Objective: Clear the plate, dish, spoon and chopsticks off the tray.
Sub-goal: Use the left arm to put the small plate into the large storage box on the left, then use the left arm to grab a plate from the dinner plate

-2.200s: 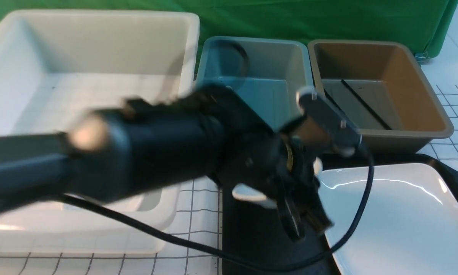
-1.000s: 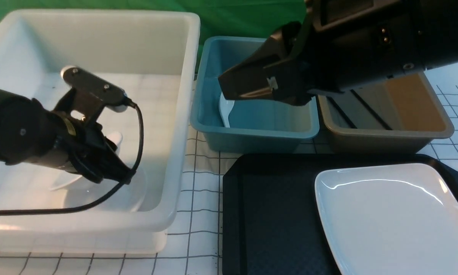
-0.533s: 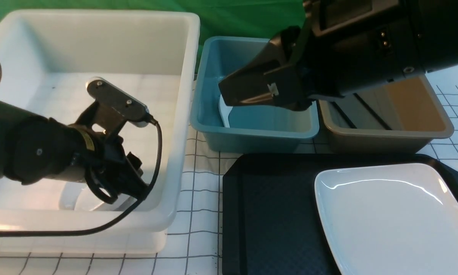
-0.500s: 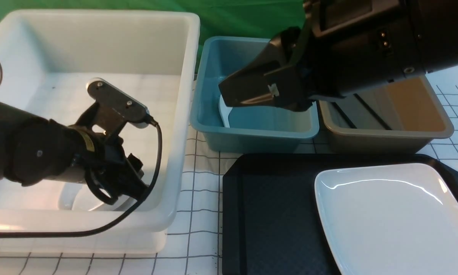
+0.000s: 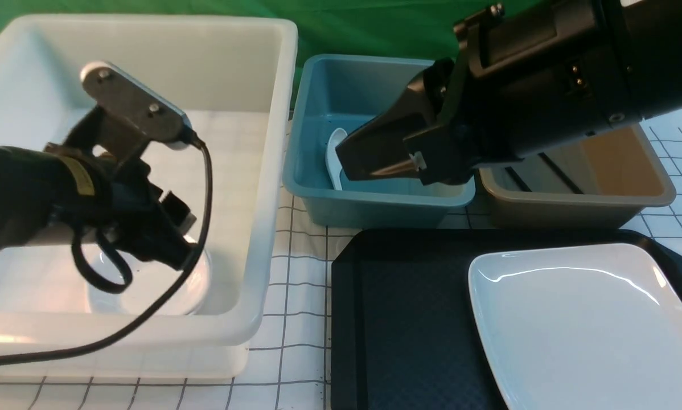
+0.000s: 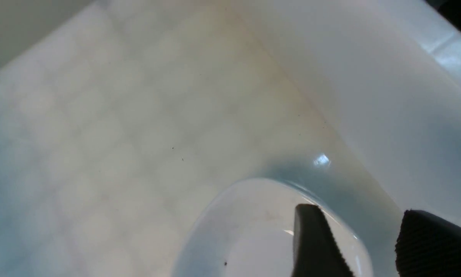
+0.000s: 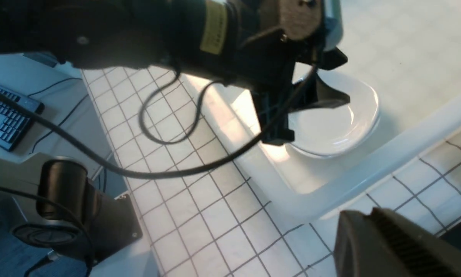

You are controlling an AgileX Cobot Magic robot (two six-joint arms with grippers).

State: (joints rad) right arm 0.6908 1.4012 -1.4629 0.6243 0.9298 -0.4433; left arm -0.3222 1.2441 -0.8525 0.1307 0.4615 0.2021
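Gridded table [image 5: 301,296]: beyond the tray [image 5: 403,319] — glossy plate [image 5: 580,324] aboard — right gripper [image 5: 369,165] (grip unreadable) half-hides the spoon [image 5: 334,156]; left of it, left gripper [image 6: 363,219] spread.

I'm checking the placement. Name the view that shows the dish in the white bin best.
Right wrist view: the dish lies almost whole in the white bin, under the open left gripper. The left wrist view catches only part of its rim; the front view shows it partly behind that gripper.
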